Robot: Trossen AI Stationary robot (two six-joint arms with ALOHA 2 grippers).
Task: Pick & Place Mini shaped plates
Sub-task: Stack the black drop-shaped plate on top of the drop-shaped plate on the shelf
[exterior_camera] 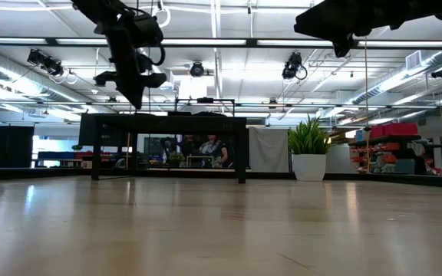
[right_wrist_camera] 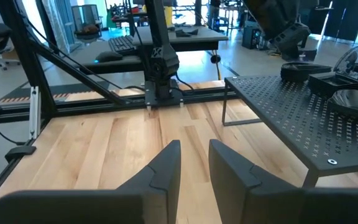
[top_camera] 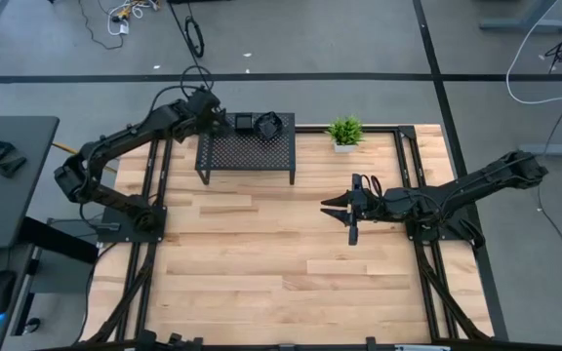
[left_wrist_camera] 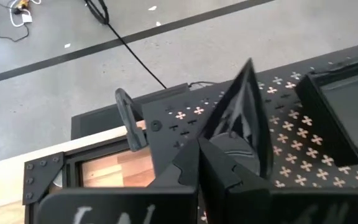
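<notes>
**Left wrist view: claw clamped on a leaf-shaped plate above the rack**

The left wrist view showed a glossy black teardrop plate (left_wrist_camera: 244, 118) standing on edge, point upward, its lower end pinched between the two dark fingers (left_wrist_camera: 185, 165) of the left gripper (left_wrist_camera: 199, 163), which were pressed together on it. The plate hung over the black mesh rack (left_wrist_camera: 303, 124), near that rack's back left corner. A square black dish (left_wrist_camera: 344, 106) rested on the mesh just beside it.

From the high view, the left gripper (top_camera: 213, 112) sat over the rack's (top_camera: 247, 154) far left corner, and a small cluster of plates (top_camera: 260, 124) lay along the rack's back edge, close beside it. The right wrist view caught those plates (right_wrist_camera: 328, 81) as well: a flat one, a square one and a rounded one at the rack's far end, with the left arm above them.

The rack stood at the far side of the wooden table (top_camera: 261, 263), with a small green potted plant (top_camera: 344, 132) just off its right end.

The right gripper (top_camera: 351, 216) hovered over the table's right-centre, well apart from the rack, pointing toward the left. Its fingers (right_wrist_camera: 160, 171) stood partly apart with nothing between them; bare wood showed through the gap.

In the low view the left gripper (exterior_camera: 133, 84) hung just above the rack's top.
</notes>
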